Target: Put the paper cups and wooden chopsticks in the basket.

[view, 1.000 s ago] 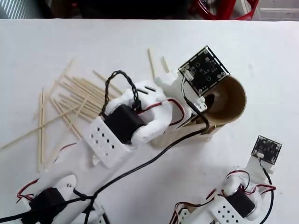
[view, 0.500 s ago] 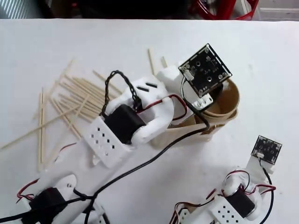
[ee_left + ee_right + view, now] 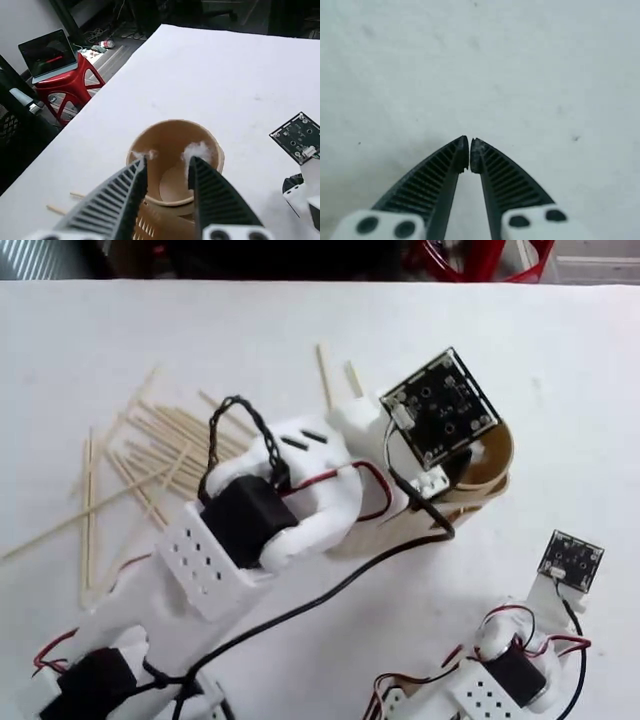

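A brown paper cup [image 3: 172,165] stands upright in the brown slatted basket [image 3: 150,226], mouth up. My left gripper [image 3: 166,167] hangs just over the cup's mouth, open, its fingers [image 3: 135,185] apart and gripping nothing. From above, the cup [image 3: 497,445] and the basket [image 3: 470,502] are mostly hidden under the left arm's wrist. Several wooden chopsticks [image 3: 150,460] lie scattered on the white table to the left, and two more chopsticks [image 3: 322,368] lie behind the arm. My right gripper [image 3: 470,152] is shut over bare table, holding nothing.
The right arm [image 3: 520,670] rests at the front right, its camera board [image 3: 570,560] close to the basket. A black cable [image 3: 330,590] runs across the table in front of the basket. A red stool [image 3: 65,85] stands beyond the table's far edge.
The cup went from tilted with its mouth showing to upright, sitting lower in the basket. The left arm swung toward the front left. The right arm stayed still.
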You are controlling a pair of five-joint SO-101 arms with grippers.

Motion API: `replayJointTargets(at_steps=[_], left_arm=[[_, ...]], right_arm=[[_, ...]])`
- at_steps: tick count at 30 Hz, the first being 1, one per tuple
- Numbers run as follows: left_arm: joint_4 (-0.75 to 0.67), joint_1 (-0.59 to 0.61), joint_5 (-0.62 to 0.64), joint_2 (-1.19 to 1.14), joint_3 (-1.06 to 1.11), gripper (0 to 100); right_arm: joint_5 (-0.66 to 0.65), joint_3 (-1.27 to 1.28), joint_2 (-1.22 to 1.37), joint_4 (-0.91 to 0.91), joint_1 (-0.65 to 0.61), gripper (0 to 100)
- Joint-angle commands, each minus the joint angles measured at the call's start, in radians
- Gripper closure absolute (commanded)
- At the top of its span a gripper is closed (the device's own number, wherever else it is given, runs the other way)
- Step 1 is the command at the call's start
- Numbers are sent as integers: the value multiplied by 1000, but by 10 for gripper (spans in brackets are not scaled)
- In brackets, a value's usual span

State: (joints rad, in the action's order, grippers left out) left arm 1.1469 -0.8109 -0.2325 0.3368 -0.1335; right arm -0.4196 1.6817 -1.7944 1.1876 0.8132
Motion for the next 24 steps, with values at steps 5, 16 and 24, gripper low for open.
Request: replayJointTargets(at_steps=[5, 16, 24], left_arm=[[150, -153, -17, 44, -74, 844], [64, -285, -17, 36, -77, 845], [71, -280, -17, 39, -81, 845]], right_arm=[[3, 9, -8, -10, 12, 979], [3, 9, -8, -10, 12, 979], [3, 9, -8, -10, 12, 979]])
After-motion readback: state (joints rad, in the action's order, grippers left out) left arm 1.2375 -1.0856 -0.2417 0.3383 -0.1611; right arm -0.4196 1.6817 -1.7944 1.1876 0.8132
